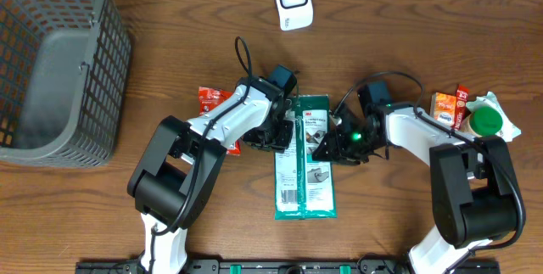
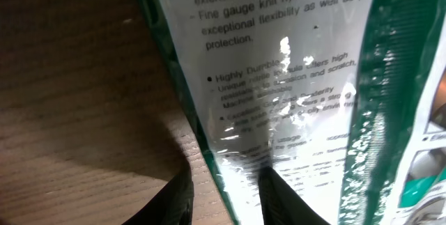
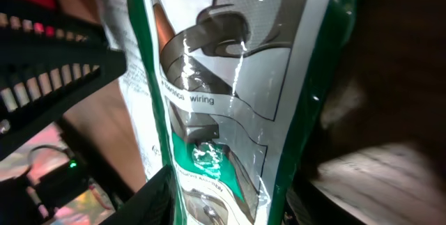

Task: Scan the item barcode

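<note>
1. The green-and-white 3M package is lying lengthwise at the centre of the wooden table, between the two arms. Its printed face is pointing up.

2. The left gripper is sitting at the upper left edge of the package. In the left wrist view, its fingers are straddling the green border. One finger is standing over bare wood and the other over the printed text. The pads are not clamping the film.

3. The right gripper is sitting over the package's upper right part. In the right wrist view, its fingers are standing apart, released. The glossy illustrated panel is running behind them and past the gap.

4. The white barcode scanner is resting at the far edge of the table, well apart from the package.

5. A grey wire basket is occupying the far left corner. A red packet is lying just beside the left arm. An orange carton and a green-capped item are lying near the right arm.
</note>
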Controlling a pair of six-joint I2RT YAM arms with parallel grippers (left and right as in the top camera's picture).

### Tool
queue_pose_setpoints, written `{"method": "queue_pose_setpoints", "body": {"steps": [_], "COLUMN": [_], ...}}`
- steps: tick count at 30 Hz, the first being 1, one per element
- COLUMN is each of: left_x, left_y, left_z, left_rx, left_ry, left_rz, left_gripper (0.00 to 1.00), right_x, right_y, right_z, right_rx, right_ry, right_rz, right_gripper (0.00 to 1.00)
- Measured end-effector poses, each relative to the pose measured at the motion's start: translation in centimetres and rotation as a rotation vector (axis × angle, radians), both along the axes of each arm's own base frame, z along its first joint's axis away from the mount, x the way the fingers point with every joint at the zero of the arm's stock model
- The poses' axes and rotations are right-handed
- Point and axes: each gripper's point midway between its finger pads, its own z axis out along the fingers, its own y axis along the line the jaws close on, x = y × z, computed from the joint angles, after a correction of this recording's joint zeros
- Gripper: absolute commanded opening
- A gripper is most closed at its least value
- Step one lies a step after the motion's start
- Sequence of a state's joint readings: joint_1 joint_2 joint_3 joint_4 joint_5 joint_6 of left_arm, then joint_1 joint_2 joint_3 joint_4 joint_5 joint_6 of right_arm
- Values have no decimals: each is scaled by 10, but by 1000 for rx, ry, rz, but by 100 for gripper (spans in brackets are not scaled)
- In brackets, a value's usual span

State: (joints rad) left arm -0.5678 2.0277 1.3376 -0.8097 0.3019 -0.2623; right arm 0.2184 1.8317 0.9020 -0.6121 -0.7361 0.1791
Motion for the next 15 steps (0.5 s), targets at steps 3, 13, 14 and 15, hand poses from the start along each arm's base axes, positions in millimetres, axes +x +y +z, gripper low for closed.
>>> {"method": "queue_pose_setpoints", "body": {"steps": [3,13,14,15], "left_x": [0,0,0,0], "left_y": [0,-1,-1,-1], "left_z": [0,0,0,0], "left_rx": [-2,-5,-5,-5], "left_ry": [-1,-1,-1,-1], "left_rz": [0,0,0,0], "left_gripper": [33,31,30,29], "right_x": [-4,-14,-14,-14], "right_y": [4,18,19,19], "right_z": [0,0,0,0], "right_rx": [70,265,276,286], "right_ry": [-3,1,0,0], "right_rz": [-18,-97,-105,-114], "right_gripper": [43,43,42,42]}}
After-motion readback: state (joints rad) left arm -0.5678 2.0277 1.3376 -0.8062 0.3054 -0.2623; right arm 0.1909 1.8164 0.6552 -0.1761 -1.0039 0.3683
